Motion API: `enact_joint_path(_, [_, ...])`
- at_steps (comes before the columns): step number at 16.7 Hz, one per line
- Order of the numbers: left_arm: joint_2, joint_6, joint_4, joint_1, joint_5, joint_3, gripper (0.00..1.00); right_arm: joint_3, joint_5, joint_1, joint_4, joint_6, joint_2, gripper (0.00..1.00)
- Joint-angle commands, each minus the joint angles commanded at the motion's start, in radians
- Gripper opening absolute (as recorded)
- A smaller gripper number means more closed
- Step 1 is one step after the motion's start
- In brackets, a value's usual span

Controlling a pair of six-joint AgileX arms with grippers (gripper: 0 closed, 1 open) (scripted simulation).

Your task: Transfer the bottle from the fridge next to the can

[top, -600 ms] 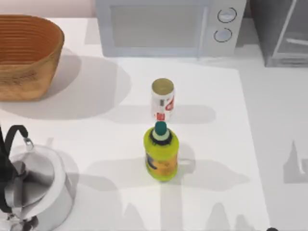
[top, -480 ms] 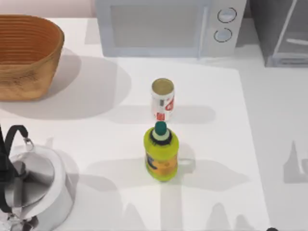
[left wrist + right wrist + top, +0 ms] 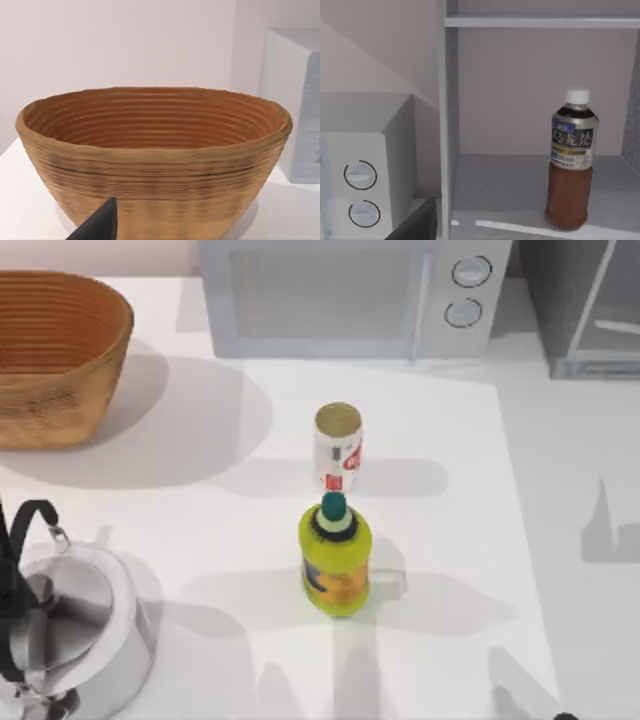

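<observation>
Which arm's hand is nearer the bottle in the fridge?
Right. Its wrist camera faces the bottle standing on the fridge shelf, while the left hand faces the basket across the table.

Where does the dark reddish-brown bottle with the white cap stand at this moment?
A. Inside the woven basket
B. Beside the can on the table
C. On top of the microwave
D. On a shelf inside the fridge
D: the right wrist view shows the bottle upright on a grey shelf inside the fridge.
</observation>
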Motion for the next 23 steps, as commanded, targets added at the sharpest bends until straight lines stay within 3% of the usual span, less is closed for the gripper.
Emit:
enact_joint_path(14, [0.0, 0.0, 0.0, 0.0, 0.0, 0.0, 1.0, 0.646, -0.15, -0.16, 0.706, 0.009, 1.47, 1.0])
enact_joint_path(18, [0.0, 0.0, 0.0, 0.0, 0.0, 0.0, 1.0, 0.754, -0.173, -0.186, 0.824, 0.01, 1.679, 1.0])
enact_joint_path(23, [0.0, 0.0, 0.0, 0.0, 0.0, 0.0, 1.0, 0.78, -0.178, -0.192, 0.852, 0.01, 1.724, 1.0])
